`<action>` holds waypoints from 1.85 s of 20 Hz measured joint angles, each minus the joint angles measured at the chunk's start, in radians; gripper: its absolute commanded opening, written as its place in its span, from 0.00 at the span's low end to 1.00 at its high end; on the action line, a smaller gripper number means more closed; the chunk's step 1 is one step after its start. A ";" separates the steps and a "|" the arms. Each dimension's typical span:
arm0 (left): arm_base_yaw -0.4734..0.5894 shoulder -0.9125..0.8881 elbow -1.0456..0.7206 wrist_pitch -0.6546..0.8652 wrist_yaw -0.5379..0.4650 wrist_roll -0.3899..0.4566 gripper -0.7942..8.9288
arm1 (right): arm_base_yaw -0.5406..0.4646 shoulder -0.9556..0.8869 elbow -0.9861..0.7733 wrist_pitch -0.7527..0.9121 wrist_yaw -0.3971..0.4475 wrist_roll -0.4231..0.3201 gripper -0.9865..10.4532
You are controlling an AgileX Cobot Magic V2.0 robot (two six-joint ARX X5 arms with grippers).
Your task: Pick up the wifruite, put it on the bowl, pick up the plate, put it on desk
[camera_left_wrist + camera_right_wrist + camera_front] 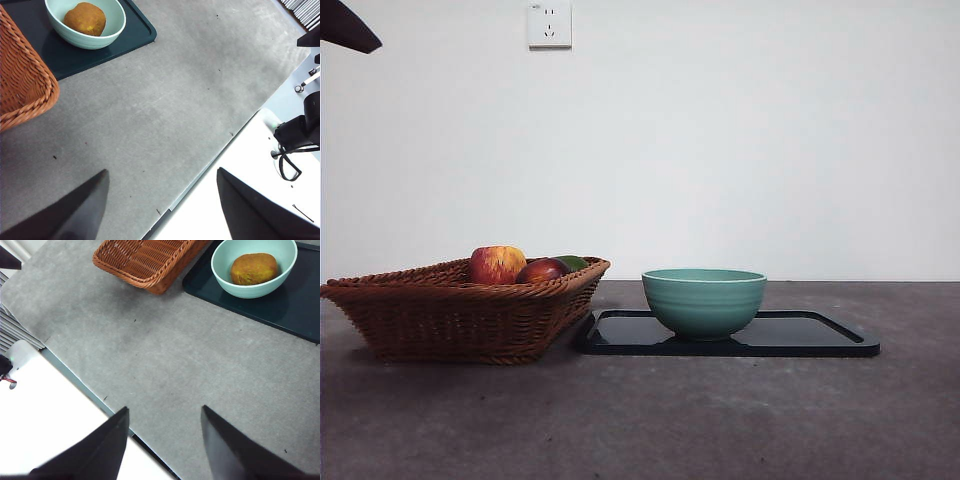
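The teal-green bowl stands on a flat black tray on the grey desk. A brown oval wifruite lies inside the bowl; the bowl's wall hides it in the front view. The plate is out of view. My left gripper hangs open and empty over the desk's edge, well away from the bowl. My right gripper is also open and empty, above bare desk near the edge. One arm shows only as a black tip in the front view's top corner.
A brown wicker basket sits beside the tray, holding a red-yellow apple, a dark red fruit and a green one. White surfaces lie beyond the desk's edge.
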State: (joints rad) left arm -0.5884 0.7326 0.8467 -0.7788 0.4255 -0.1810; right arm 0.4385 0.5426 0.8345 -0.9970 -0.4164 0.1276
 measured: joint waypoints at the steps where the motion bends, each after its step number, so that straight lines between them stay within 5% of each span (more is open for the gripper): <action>1: 0.000 0.000 0.000 0.000 0.000 0.000 0.44 | 0.000 0.000 0.000 0.000 0.000 0.000 0.29; 15: 0.000 0.040 0.002 0.080 0.000 0.003 0.44 | 0.000 0.000 0.000 0.000 0.000 0.000 0.29; 37: 0.000 1.172 0.883 0.118 -0.064 0.368 0.43 | 0.000 0.000 0.000 -0.001 -0.003 0.000 0.29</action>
State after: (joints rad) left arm -0.5884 1.9045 1.7302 -0.6605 0.3618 0.1871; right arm 0.4385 0.5426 0.8345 -0.9981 -0.4191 0.1272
